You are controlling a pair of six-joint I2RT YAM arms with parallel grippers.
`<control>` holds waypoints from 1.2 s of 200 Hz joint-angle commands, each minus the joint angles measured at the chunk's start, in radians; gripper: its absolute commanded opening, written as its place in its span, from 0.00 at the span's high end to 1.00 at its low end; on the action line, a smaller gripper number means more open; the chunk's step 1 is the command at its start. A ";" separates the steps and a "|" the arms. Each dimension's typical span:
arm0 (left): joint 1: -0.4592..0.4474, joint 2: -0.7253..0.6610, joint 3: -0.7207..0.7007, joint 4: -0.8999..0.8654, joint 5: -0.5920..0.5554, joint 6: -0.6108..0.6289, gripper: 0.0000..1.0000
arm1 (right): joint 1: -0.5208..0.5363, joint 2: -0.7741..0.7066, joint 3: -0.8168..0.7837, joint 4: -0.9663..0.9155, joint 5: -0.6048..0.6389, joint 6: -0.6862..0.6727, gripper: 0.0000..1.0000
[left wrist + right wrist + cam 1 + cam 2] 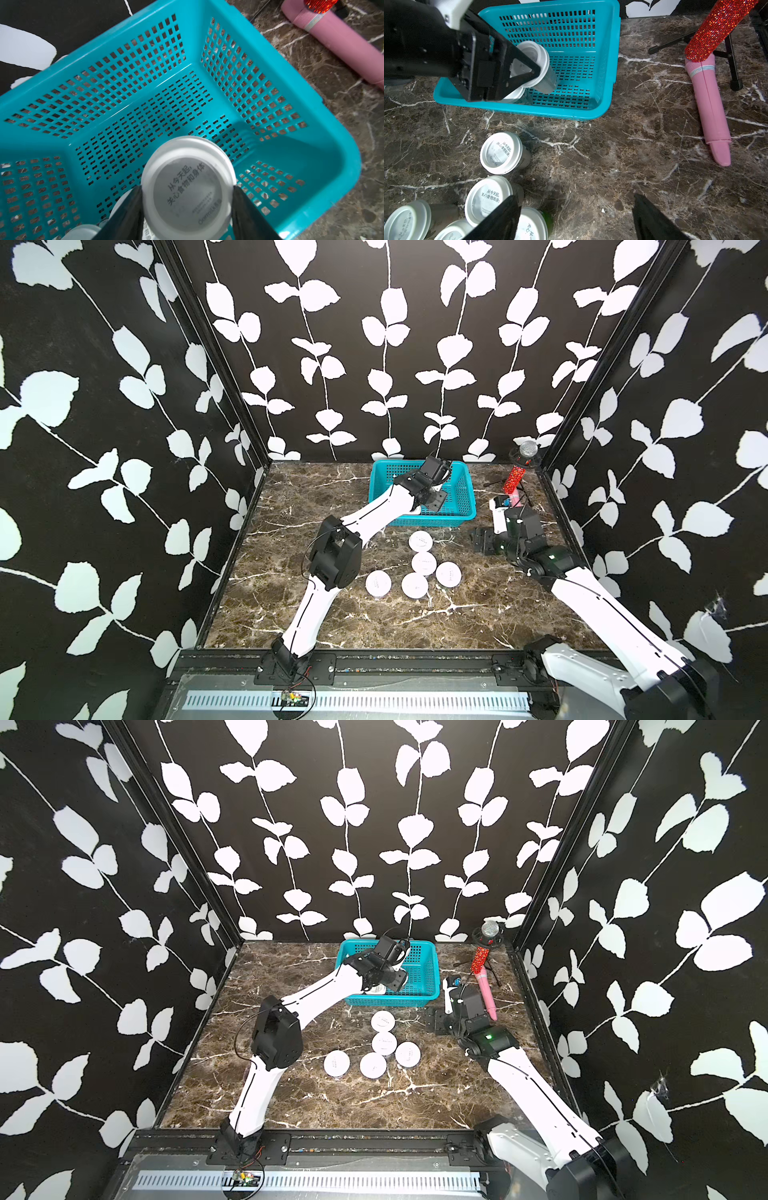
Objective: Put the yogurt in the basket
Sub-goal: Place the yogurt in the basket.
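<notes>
the left end effector is pinching a yogurt cup by the sides just under its white lid, one black finger on each side. the cup is tilted, lid toward the wrist, and hangs inside the turquoise basket over the near middle part of its perforated floor; whether its base touches the floor cannot be told. two more cups show partly beneath it, in the basket's near left corner, mostly hidden by the fingers. the basket sits at the far edge of the brown marble counter, about midway along it. five other yogurt cups stand upright in a loose cluster near the middle of the counter, just in front of the basket's near wall, several of them touching or nearly so. the right end effector is spread wide with nothing between its fingers, and hovers low over bare counter to the right of that cluster, near the basket's near right corner. a microphone with a pink handle and a red glitter band leans on a small black tripod by the far right corner.
</notes>
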 commanded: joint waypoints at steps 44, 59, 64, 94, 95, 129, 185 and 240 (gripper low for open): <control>0.005 0.046 0.062 -0.053 0.026 0.041 0.46 | -0.006 -0.004 -0.026 0.015 -0.014 0.009 0.14; 0.006 0.056 0.067 -0.060 0.026 0.045 0.46 | -0.007 -0.004 -0.025 0.014 -0.017 0.009 0.14; 0.006 0.058 0.068 -0.060 0.026 0.047 0.46 | -0.006 -0.004 -0.025 0.015 -0.017 0.009 0.14; 0.006 0.072 0.071 -0.066 0.028 0.056 0.45 | -0.006 -0.003 -0.025 0.015 -0.019 0.009 0.14; 0.006 0.072 0.071 -0.067 0.029 0.056 0.45 | -0.006 -0.003 -0.025 0.015 -0.019 0.009 0.14; 0.005 0.090 0.086 -0.084 0.036 0.059 0.45 | -0.006 -0.001 -0.025 0.015 -0.020 0.009 0.14; 0.006 0.106 0.098 -0.101 0.044 0.064 0.42 | -0.007 -0.001 -0.025 0.013 -0.017 0.009 0.14; 0.006 0.110 0.112 -0.116 0.051 0.074 0.33 | -0.006 0.003 -0.023 0.015 -0.020 0.009 0.14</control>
